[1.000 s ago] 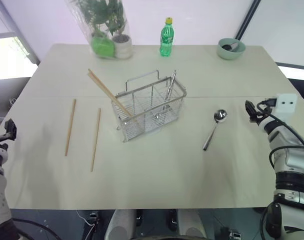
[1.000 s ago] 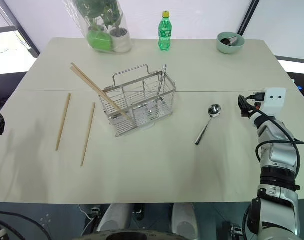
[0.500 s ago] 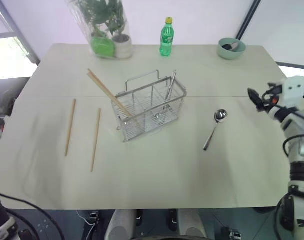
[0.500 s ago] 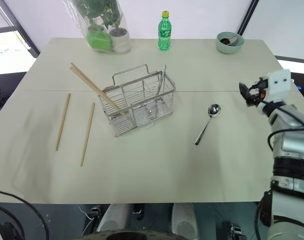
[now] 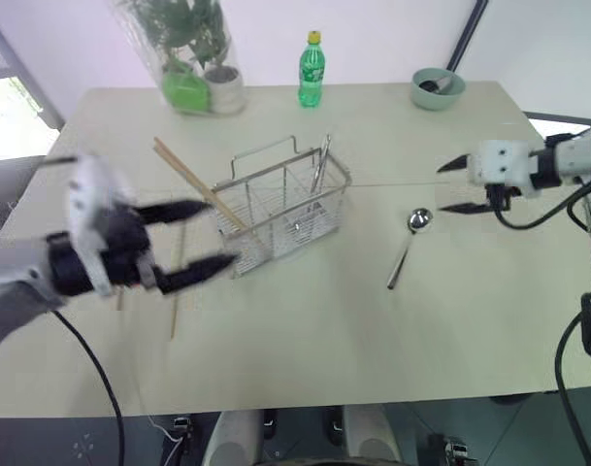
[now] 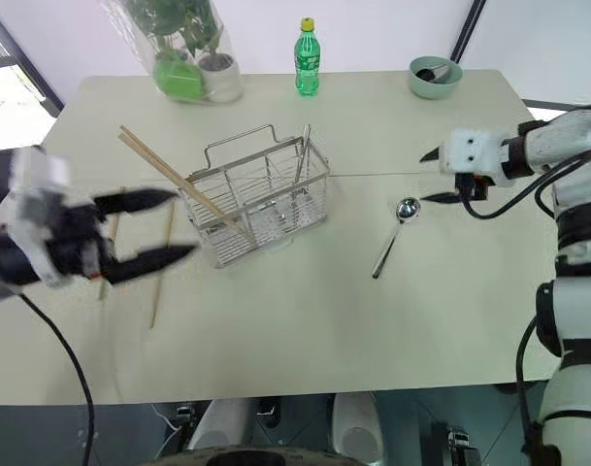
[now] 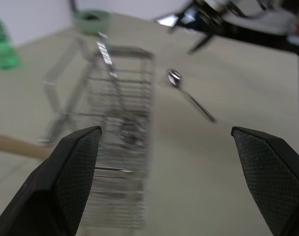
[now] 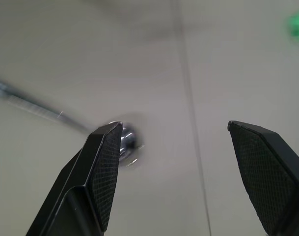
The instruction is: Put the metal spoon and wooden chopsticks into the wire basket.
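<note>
One metal spoon (image 5: 409, 245) lies on the tabletop (image 5: 305, 320) at three o'clock from the wire basket (image 5: 281, 208). Two wooden chopsticks (image 6: 174, 178) lean in the basket's nine o'clock end; two more lie flat farther toward nine o'clock. Right tool (image 5: 452, 186) hovers just beside the spoon's bowl, partly open, empty. Left tool (image 5: 202, 236), gaping and empty, hangs beside the basket.

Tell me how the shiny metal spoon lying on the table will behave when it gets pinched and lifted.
The shiny metal spoon looks rigid, so it should not bend. Its polished surface and slim handle will probably be slippery. Lying flat on the beige table, it may skid or pivot about its round bowl when nudged.
</note>
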Tool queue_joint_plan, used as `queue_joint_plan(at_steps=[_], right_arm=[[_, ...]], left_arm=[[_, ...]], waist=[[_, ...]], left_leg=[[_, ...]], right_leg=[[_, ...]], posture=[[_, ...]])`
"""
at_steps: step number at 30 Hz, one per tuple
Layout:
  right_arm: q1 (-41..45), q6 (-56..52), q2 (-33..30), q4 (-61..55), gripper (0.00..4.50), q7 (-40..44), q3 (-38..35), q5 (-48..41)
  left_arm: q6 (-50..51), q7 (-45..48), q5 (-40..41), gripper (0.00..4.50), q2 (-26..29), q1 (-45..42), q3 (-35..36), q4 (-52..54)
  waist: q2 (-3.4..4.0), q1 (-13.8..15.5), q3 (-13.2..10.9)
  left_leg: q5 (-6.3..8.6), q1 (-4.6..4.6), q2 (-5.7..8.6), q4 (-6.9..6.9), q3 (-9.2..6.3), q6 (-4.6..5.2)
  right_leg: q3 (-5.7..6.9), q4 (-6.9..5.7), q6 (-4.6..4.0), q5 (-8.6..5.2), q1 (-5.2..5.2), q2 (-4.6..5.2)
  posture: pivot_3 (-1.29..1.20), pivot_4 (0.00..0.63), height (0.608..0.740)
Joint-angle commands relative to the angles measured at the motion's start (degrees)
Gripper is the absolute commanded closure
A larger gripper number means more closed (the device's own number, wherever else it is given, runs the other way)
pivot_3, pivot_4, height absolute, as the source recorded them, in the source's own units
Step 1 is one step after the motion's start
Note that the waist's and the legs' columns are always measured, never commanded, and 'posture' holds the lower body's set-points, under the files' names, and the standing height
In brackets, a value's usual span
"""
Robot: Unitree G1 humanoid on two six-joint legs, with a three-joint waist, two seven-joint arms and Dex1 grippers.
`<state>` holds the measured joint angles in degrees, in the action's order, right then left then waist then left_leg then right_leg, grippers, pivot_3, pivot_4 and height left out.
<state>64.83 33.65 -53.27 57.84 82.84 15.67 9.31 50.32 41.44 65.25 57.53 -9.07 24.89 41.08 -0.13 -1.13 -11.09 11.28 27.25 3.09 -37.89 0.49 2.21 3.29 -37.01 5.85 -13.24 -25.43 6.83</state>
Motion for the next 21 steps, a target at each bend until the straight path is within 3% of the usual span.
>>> queue_joint_plan(at_steps=[1, 5, 13, 21], right_arm=[[6.08, 9.04, 2.1, 6.26, 0.98, 1.63, 5.36, 7.41], [11.65, 16.06, 6.32, 12.12, 0.98, -6.13, 13.5, 18.81], [13.38, 20.93, 11.08, 16.93, 0.98, -9.84, 20.78, 28.13], [12.08, 23.11, 14.33, 18.49, 0.98, -5.36, 18.98, 25.3]], left_arm=[[-2.39, 3.01, -2.13, 0.05, 0.91, 0.21, -1.93, 0.96], [-4.54, 3.34, -5.77, 0.05, 0.18, 0.44, -4.09, 1.76], [-3.96, -1.61, -2.94, 0.05, -0.91, -0.88, -4.14, 4.81], [-3.69, -6.56, 0.78, 0.05, -0.18, 0.35, -1.59, 6.56]], waist=[[-0.01, -0.01, -0.01], [0.03, -0.04, -0.03], [0.04, 0.42, -0.04], [0.09, -0.05, -0.07]], left_leg=[[-0.01, 0.0, -0.01, 0.0, 0.0, -0.01], [-0.04, -0.01, 0.0, 0.0, 0.01, -0.06], [-0.26, -0.01, 0.06, 0.01, 0.01, -0.43], [-0.31, -0.14, 0.05, 0.04, 0.01, -0.51]], right_leg=[[0.0, -0.02, 0.0, 0.0, -0.01, -0.01], [-0.03, -0.1, 0.0, 0.0, -0.08, -0.02], [-0.05, -0.2, 0.0, 0.0, -0.11, -0.08], [-0.07, -0.32, 0.01, 0.01, -0.04, -0.13]], posture=[[0.0, 0.15, 0.684], [0.0, 0.15, 0.684], [0.0, 0.15, 0.684], [0.0, 0.15, 0.684]])
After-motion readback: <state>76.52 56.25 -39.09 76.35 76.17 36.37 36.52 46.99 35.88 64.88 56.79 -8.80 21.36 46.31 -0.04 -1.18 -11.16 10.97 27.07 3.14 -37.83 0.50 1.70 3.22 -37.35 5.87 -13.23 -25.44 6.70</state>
